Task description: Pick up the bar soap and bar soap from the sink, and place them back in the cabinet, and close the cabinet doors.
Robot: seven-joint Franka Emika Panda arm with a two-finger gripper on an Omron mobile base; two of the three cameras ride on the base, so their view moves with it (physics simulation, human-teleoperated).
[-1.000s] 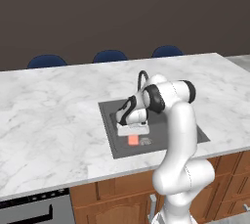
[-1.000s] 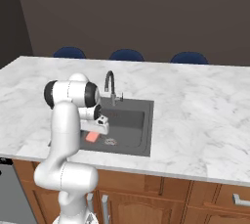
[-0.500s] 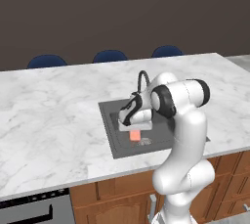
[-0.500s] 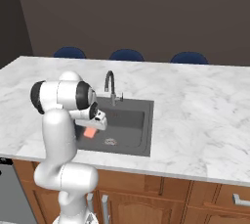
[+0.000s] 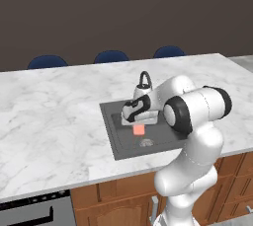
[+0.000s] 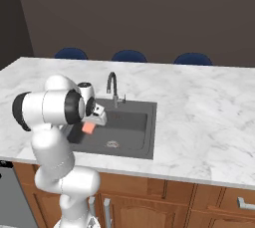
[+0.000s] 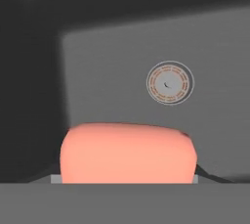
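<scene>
Gripper (image 5: 139, 123) over sink (image 5: 111, 133), centre of left base frame, jaws pinching bar soap (image 7: 128, 153). Bar hangs clear of basin floor, drain strainer (image 7: 170, 82) below it. Likely held lifted for carrying to cabinet. Second bar not discernible.

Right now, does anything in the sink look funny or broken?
Nothing looks broken or spilled. A pink bar soap hangs at the pincer above the dark sink, and the round drain strainer sits flat on the bottom.
</scene>
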